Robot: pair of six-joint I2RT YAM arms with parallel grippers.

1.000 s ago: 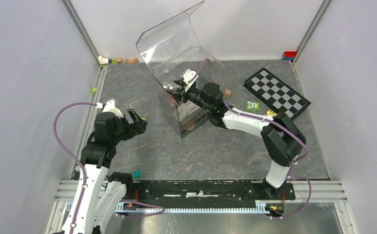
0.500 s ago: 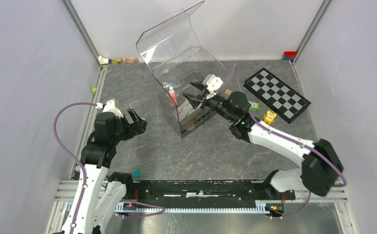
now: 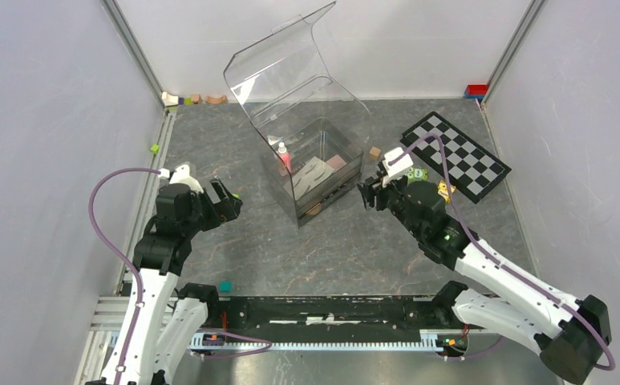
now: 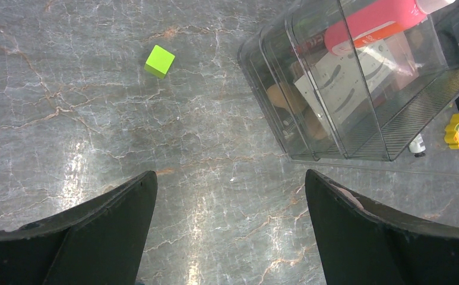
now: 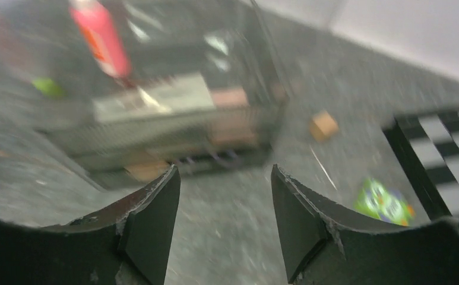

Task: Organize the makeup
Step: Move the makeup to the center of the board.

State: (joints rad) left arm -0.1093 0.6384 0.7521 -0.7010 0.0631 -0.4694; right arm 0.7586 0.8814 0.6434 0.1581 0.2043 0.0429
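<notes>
Grey marbled tabletop (image 3: 330,249) between white walls. Clear organizer (image 3: 346,164), upper centre, lid raised, contains the pink tube (image 3: 283,156) and white eyebrow card (image 3: 310,172). Left gripper (image 3: 228,200), centre left, spread wide, empty; right gripper (image 3: 373,191), just right of the organizer, parted, empty.

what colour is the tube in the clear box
Pink tube, clearest in the left wrist view.
</notes>
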